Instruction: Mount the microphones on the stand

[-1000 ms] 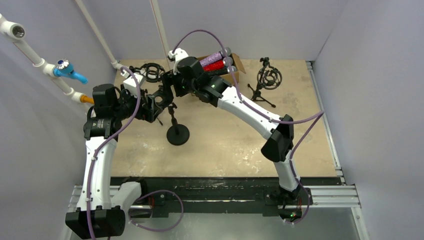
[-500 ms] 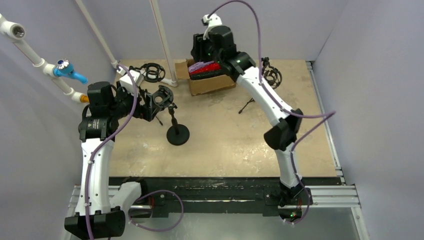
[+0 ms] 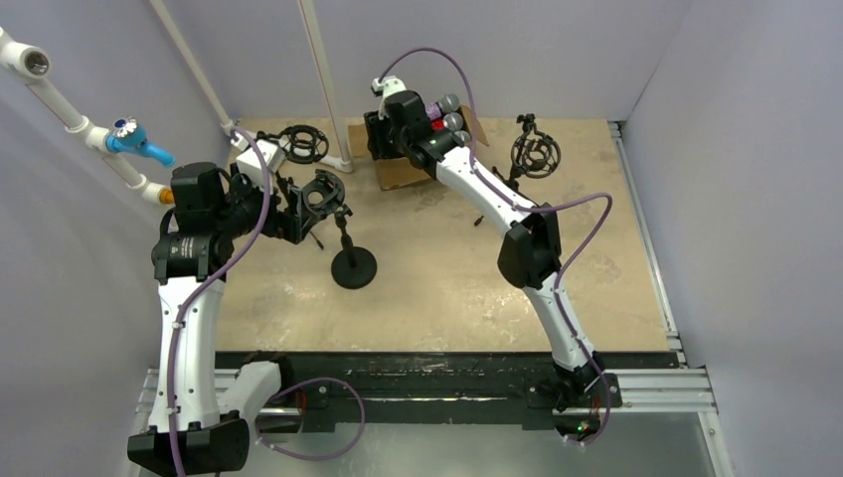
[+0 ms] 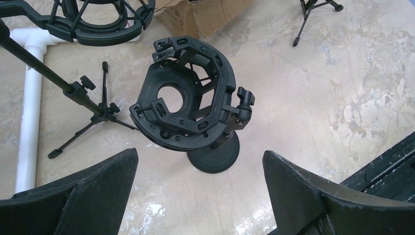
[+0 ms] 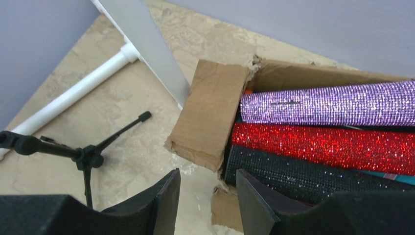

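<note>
Three glittery microphones lie side by side in a torn cardboard box (image 5: 215, 112): purple (image 5: 333, 103), red (image 5: 328, 142) and black (image 5: 303, 176). Their grey heads (image 3: 454, 121) show past my right arm in the top view. My right gripper (image 5: 208, 174) hovers open over the box's left end, nothing between its fingers. The round-based stand (image 3: 353, 266) carries an empty black shock mount (image 4: 188, 105). My left gripper (image 4: 199, 154) is wide open just left of that mount, holding nothing.
A tripod stand with a shock mount (image 3: 535, 154) stands at the back right, another (image 3: 303, 142) at the back left. White pipes (image 5: 73, 95) run along the back-left corner. A tripod leg (image 5: 83, 154) lies left of the box.
My right arm swung from beside the shock mount back to the box and now sits low at its left end, jaws narrower. My left gripper opened slightly wider and drew back a little.
</note>
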